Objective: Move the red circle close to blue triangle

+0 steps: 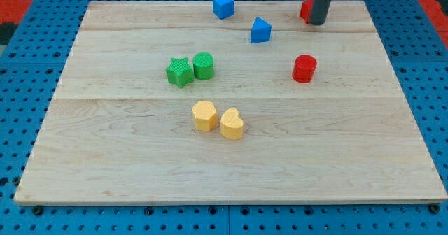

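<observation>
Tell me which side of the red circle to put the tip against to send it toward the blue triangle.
Set my tip against the lower-right wall of the red circle and push up-left: the blue triangle lies that way. Its round side can slip off, so push through its centre.

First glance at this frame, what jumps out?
Colour pairs on the pale wooden board: two yellow blocks touching near the middle, a green star against a green cylinder to their upper left. The red circle sits alone at the view's right, apart from the blue triangle up and left of it. My tip stands near the top edge, right beside a second red block, with a blue cube further left.
</observation>
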`<action>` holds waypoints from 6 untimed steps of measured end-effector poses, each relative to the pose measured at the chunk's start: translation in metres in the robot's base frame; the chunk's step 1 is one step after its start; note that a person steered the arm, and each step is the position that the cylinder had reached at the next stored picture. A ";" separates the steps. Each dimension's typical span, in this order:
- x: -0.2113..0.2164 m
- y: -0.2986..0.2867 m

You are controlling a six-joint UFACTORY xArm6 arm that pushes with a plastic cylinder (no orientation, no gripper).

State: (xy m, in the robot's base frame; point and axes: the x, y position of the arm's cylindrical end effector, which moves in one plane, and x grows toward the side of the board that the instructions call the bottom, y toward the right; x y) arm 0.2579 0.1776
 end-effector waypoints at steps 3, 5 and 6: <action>0.074 0.006; 0.124 -0.024; 0.116 -0.019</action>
State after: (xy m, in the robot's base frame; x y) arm 0.3743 0.1584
